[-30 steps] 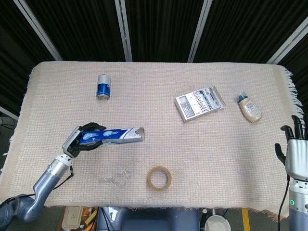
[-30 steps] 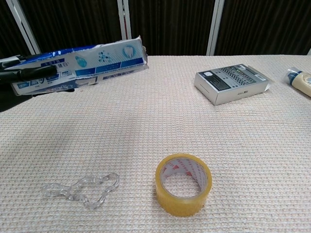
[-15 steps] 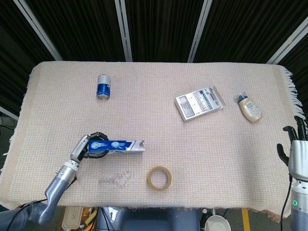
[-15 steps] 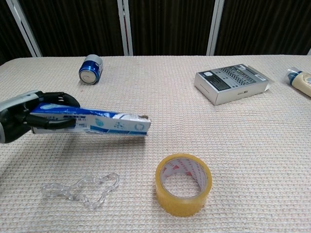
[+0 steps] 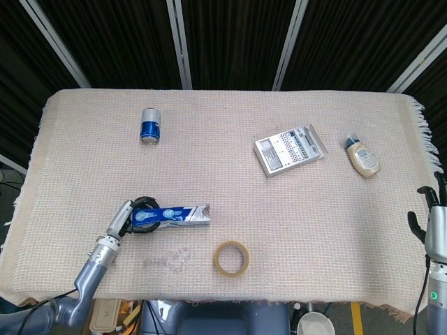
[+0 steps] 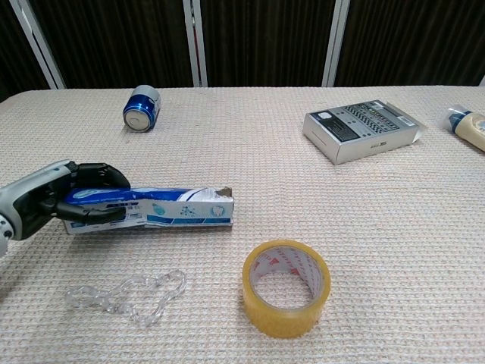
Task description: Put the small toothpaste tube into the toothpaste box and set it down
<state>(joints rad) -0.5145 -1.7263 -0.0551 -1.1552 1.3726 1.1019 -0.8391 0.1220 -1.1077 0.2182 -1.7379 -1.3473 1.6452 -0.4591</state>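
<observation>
Box [image 6: 163, 210] is held just above the cloth [image 5: 293, 223], its near end wrapped by my left hand [image 6: 72, 199], fingers curled around its sides; torn flap end points away from the palm. Tube not visible (presumably inside; cannot confirm). Right hand [image 5: 438, 227] hangs well off at the far side, grasping nothing, fingers apart. Risks: if I lift off before uncurling, the box drags or tips, and the tube could slide out the open flap. Chain [image 6: 129, 294] and tape [image 6: 286, 287] sit just beyond my fingers; a wide withdrawal could snag them.
</observation>
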